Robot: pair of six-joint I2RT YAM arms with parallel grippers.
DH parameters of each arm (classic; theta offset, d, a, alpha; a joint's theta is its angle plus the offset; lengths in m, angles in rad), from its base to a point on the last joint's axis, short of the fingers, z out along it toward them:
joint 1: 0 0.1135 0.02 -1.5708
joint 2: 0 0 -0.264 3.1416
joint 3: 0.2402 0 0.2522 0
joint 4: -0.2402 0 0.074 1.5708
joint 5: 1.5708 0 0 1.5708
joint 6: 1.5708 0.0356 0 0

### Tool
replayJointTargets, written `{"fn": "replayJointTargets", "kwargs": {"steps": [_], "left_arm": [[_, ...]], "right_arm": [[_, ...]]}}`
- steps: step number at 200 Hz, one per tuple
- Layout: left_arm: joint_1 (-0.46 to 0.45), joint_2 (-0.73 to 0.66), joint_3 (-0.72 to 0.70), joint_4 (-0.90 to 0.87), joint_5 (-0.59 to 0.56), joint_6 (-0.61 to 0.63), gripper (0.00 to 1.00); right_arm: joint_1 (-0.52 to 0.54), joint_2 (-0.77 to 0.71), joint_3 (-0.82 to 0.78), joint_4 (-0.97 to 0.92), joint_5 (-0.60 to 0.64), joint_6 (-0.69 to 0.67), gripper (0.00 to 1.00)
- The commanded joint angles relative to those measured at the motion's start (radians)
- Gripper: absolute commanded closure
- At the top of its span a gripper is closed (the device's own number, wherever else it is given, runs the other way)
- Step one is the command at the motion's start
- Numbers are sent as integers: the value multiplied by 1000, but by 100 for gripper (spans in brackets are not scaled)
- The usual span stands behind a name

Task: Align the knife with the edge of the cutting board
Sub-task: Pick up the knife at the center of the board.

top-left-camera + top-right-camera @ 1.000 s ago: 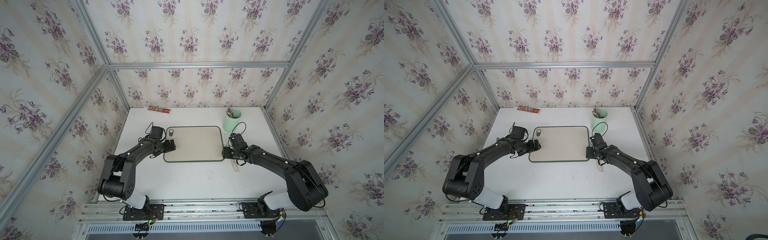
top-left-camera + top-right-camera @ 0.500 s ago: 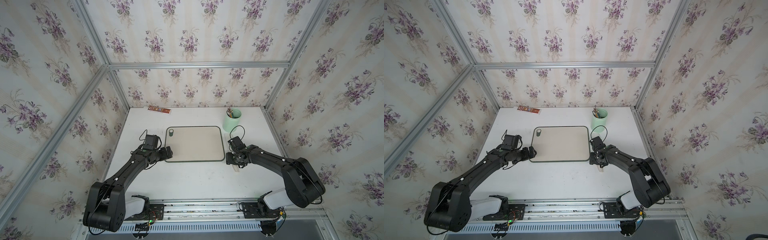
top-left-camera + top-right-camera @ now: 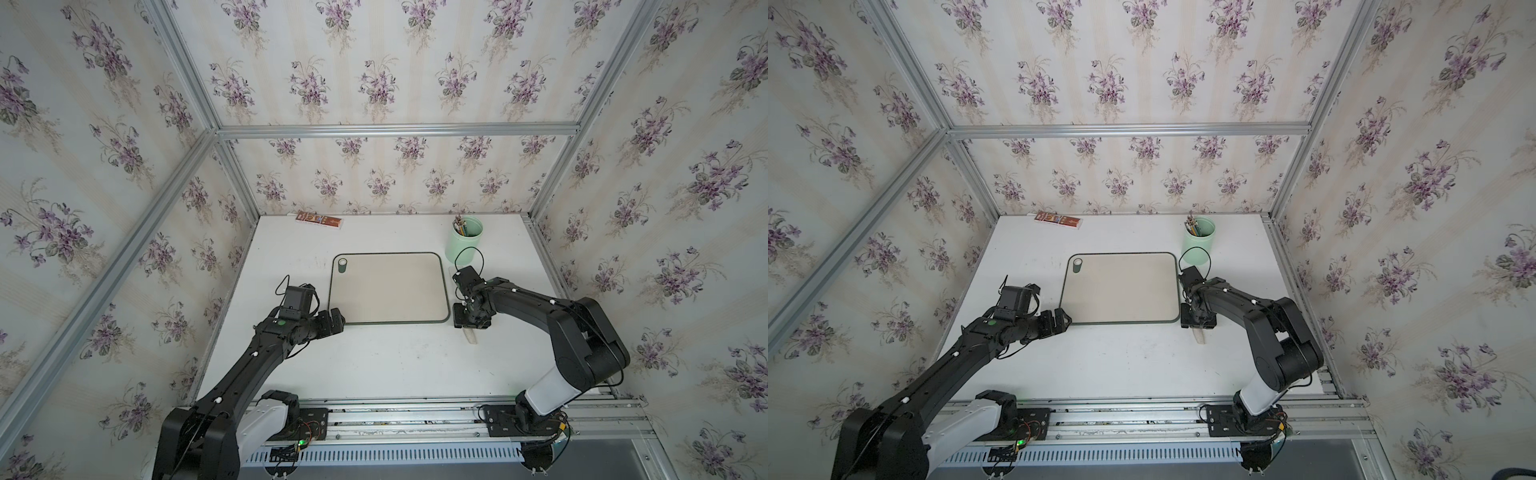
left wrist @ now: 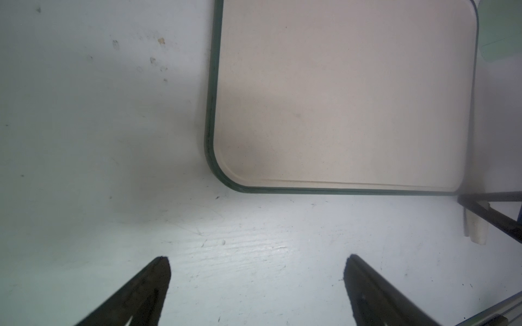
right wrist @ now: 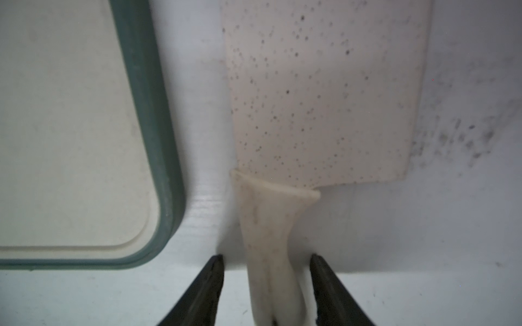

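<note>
The beige cutting board (image 3: 388, 286) with its green rim lies flat mid-table, also in the other top view (image 3: 1121, 286). The white knife (image 5: 324, 93) lies on the table just off the board's right edge, nearly parallel to it, with a narrow gap. In both top views only its handle end (image 3: 469, 336) shows below the arm. My right gripper (image 5: 265, 262) straddles the cream handle (image 5: 268, 225), open, with a sliver of space on each side. My left gripper (image 4: 258, 259) is open over bare table by the board's near left corner (image 4: 226, 175).
A mint green cup (image 3: 464, 243) holding pencils stands behind the right arm, close to the board's far right corner. A flat reddish box (image 3: 320, 220) lies against the back wall. Papered walls and metal rails enclose the white table (image 3: 395, 365).
The right gripper slid toward the table's front along the board's right edge and narrowed around the knife handle. The left gripper drew back from the board's left edge to its near left corner.
</note>
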Motion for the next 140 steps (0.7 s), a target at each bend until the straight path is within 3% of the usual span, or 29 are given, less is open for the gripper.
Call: {"fn": "replayJointTargets", "kwargs": {"steps": [1,73,140], "left_arm": [[-32,-10,-9,-4,-4,1,1],[-104,-8,-1,-32,-98,3,1],[-151,-13,-3,-20,-119,23,1]], "right_arm": [[-6,43,17,-10,2,-17,46],[-8,57,8,19,-6,-34,58],[-11,41,-19,57,-47,-29,78]]}}
